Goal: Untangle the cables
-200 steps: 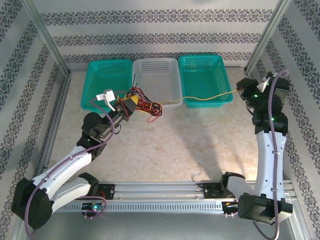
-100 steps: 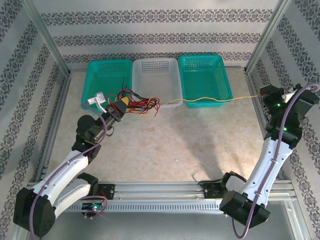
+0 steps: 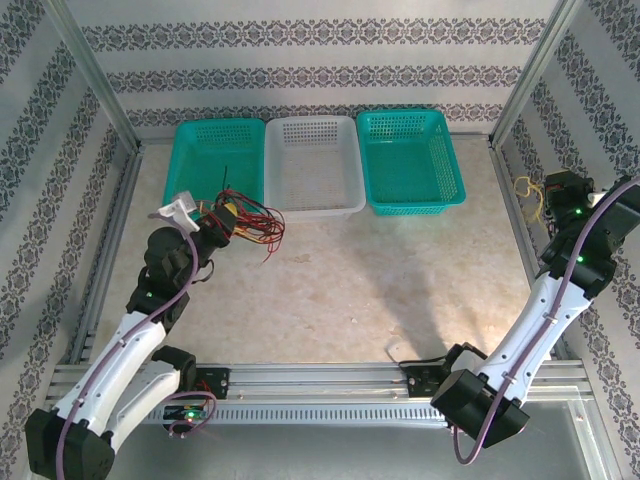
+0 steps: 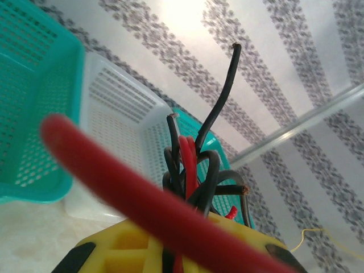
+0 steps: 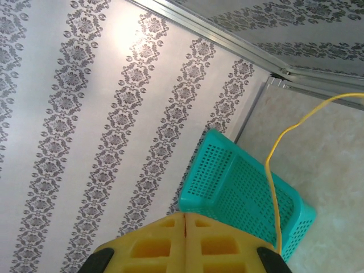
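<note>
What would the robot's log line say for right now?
left gripper: shut on red and black cables | right gripper: shut on yellow cable | yellow cable: apart from the others, far right

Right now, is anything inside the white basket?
Its mesh floor looks bare from above: no cables in the white basket. The red and black bundle in the left gripper overlaps its near-left corner, hiding that bit.
</note>
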You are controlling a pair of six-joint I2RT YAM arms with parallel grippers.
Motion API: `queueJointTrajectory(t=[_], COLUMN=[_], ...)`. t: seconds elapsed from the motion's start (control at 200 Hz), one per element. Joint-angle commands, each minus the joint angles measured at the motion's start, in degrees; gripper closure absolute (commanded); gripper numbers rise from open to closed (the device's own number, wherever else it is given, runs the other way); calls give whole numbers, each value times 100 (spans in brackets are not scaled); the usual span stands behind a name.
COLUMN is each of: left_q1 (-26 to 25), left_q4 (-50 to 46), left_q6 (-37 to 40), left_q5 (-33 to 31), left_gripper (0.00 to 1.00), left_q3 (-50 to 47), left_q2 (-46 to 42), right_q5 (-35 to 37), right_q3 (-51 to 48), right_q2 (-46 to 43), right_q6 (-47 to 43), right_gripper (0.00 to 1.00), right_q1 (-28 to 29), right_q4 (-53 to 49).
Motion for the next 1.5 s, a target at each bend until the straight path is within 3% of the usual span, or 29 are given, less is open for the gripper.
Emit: queueJointTrajectory(t=[0.0, 0.075, 0.225, 0.575, 0.705, 0.835, 1.004, 1.054, 1.089, 1.164, 1.324, 1.499], left_q1=[-79, -479, -1434, -2349, -2411, -2507, -2527, -2527, -2527, -2527, -2509, -2483], left_q4=[460, 548, 288, 188, 490, 765, 780, 746, 600, 112, -1361, -2658], left_q6=[-6, 139, 734, 992, 845, 699, 355, 355, 428, 788, 2187, 3526], left_q5=[1130, 1345, 814, 141, -25, -95, -262, -352, -427, -517, -853, -1174], left_gripper=[100, 100, 100, 100, 85, 78, 36, 12, 5, 0, 0, 0], left_q3=[334, 427, 488, 578, 467, 507, 517, 457, 473, 628, 1270, 2105], left_q2=[335, 594, 946, 2233, 2525, 2948, 3073, 2906, 2745, 2307, 1302, 913], right_q5=[-109, -91, -37, 270, 653, 1133, 1194, 1178, 1154, 1100, 1078, 1169], right_q3=[236, 271, 347, 659, 706, 671, 731, 822, 909, 1126, 1613, 2112], right_q2=[-16, -37, -70, -92, -159, -249, -196, -171, -127, -28, 176, 480], right_q6=[28, -55, -166, -436, -629, -802, -832, -897, -951, -1059, -1340, -1581], right_gripper=[100, 100, 100, 100, 100, 100, 100, 100, 100, 100, 100, 100], right_q1=[144, 239, 454, 1497, 2196, 2863, 3465, 3615, 3716, 3935, 4457, 5187], right_q4=[211, 163, 83, -194, -302, -316, -234, -239, -264, -316, -435, -523])
